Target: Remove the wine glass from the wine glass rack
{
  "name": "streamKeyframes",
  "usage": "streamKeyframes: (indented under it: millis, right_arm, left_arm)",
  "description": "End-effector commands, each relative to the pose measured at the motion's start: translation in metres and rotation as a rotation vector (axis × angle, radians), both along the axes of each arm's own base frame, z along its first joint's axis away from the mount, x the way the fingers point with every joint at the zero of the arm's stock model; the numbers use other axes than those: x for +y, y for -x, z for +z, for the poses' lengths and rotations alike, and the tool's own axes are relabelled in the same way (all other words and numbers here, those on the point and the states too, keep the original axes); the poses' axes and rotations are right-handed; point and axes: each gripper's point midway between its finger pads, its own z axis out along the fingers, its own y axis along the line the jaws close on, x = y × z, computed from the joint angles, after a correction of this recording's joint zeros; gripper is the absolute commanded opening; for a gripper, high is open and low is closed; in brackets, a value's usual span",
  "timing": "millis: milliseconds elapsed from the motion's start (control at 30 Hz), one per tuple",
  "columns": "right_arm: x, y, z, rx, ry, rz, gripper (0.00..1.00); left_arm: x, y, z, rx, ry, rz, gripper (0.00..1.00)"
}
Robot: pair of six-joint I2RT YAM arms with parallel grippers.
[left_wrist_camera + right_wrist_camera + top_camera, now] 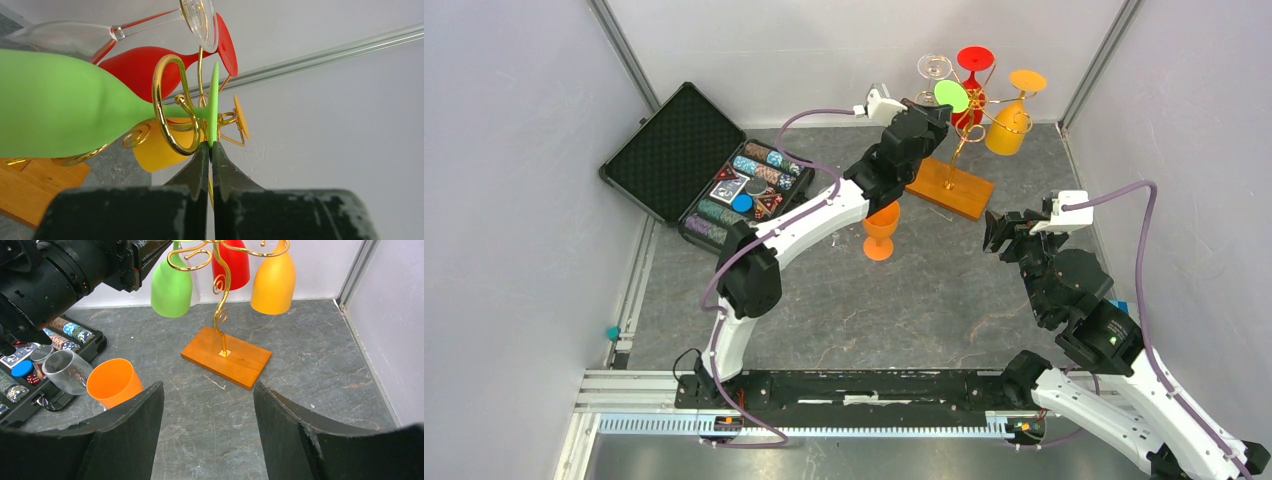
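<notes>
Green wine glass point(60, 105), gold wire wine glass rack point(158, 102), orange-brown wooden base point(240, 362)

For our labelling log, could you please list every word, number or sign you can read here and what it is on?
No text can be read.
Chips and cards in the case: printed marks, too small and blurred to read.
Rack: no marking visible.

the green glass point(60, 110) runs off the left wrist view's left edge.
</notes>
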Motion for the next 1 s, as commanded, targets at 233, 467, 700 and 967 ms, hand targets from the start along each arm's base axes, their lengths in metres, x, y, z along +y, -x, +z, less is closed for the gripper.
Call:
streamKeyframes:
  millis: [233,467,700,967]
  right_arm:
    - [-0.005,0.0,0.005,-0.021,-0.011,-0.024,0.71]
    - [-0.003,0.001,0.007,-0.027,-0.03,-0.015,0.71]
    - [0.004,0.0,0.006,-0.02,-0.05,0.018,0.72]
    - [0.022,0.001,0.01,-0.021,-0.076,0.102,0.82]
  left_arm:
    - [0.026,0.03,0.081,-0.11,0.163,-0.023,0.02]
    - [0.029,0.046,0.08,-0.074,0.244,-0.132,0.02]
    - [0.033,0.066,0.072,-0.053,0.288,-0.22,0.02]
    - [0.056,0.103,0.07,-0.07,0.319,-0.306,0.02]
